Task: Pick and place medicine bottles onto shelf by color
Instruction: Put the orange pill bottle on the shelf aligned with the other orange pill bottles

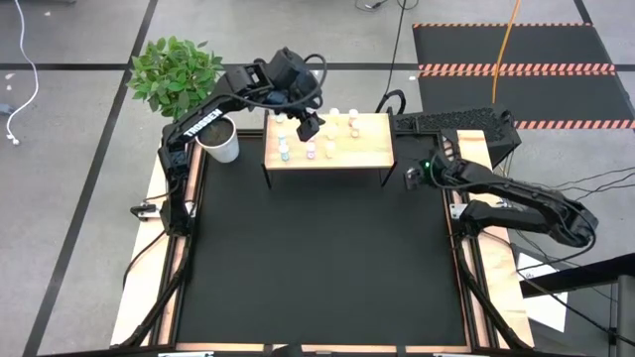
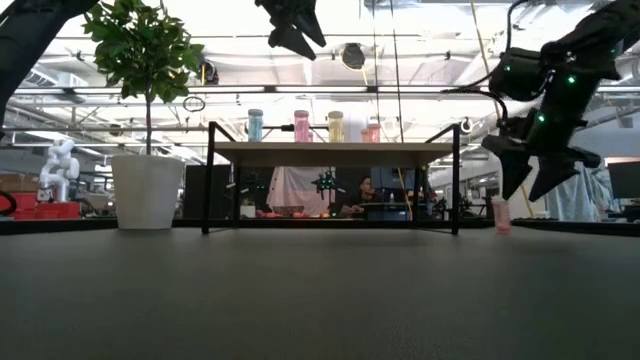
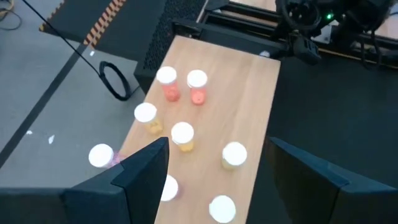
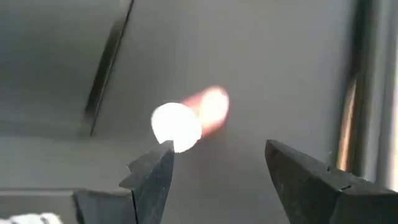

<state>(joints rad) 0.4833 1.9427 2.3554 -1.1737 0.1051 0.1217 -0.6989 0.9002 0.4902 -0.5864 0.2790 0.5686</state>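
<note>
The wooden shelf [image 1: 372,149] stands at the far middle of the black mat. Several white-capped medicine bottles stand on its top: teal [image 2: 255,124], pink [image 2: 302,125], yellow [image 2: 335,125] and more [image 3: 182,135]. My left gripper [image 3: 217,146] hangs open above the shelf top [image 1: 310,126], touching nothing. Another pink bottle [image 2: 502,214] stands on its base on the mat, just right of the shelf. My right gripper [image 2: 530,190] is open, slanting down right above it. In the right wrist view the bottle's white cap [image 4: 176,126] shows just ahead of one fingertip.
A leafy plant in a white pot [image 1: 220,142] stands left of the shelf, close to my left arm. A dark flat device [image 1: 451,121] lies beyond the shelf's right end. The wide black mat [image 1: 317,258] on the near side gives free room.
</note>
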